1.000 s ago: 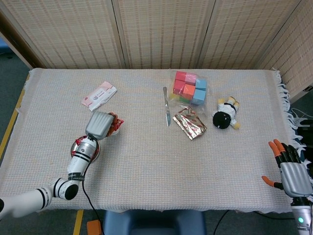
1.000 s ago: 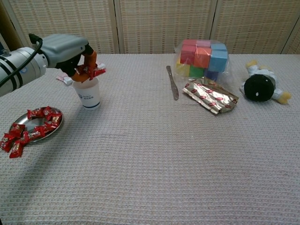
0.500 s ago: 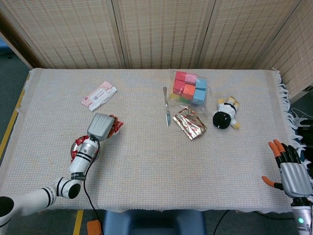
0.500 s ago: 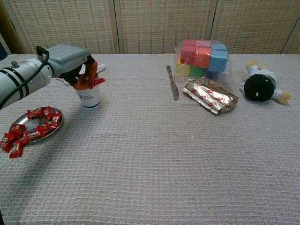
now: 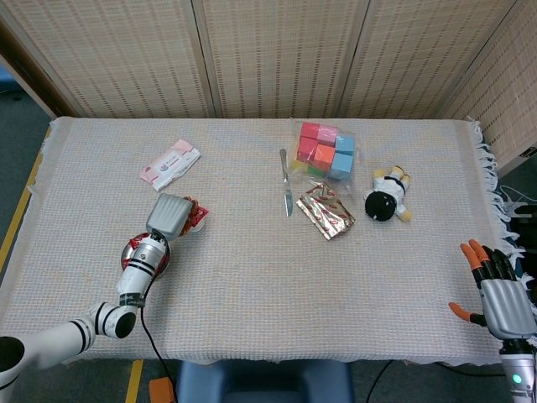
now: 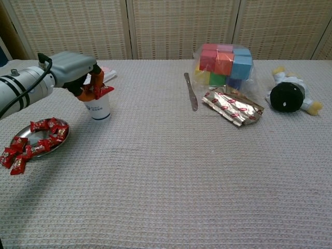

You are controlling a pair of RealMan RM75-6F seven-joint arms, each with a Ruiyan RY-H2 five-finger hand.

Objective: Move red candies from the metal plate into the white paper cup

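My left hand (image 6: 78, 72) hovers right over the white paper cup (image 6: 99, 108) and pinches a red candy (image 6: 101, 91) at the cup's rim. From the head view the left hand (image 5: 170, 216) covers most of the cup, with the red candy (image 5: 197, 217) showing beside it. The metal plate (image 6: 37, 139) lies to the cup's left front with several red candies (image 6: 46, 127) on it, and a few more candies (image 6: 13, 158) lie off its left edge. My right hand (image 5: 497, 290) hovers open at the table's near right corner, far from all this.
A pink-and-white packet (image 5: 169, 164) lies behind the cup. A knife (image 5: 286, 182), a foil wrapper (image 5: 325, 211), a bag of coloured blocks (image 5: 325, 149) and a black plush toy (image 5: 385, 200) occupy the far right half.
My left hand with the red candy has sunk lower over the cup's mouth and shifted slightly. The right hand has stayed still.
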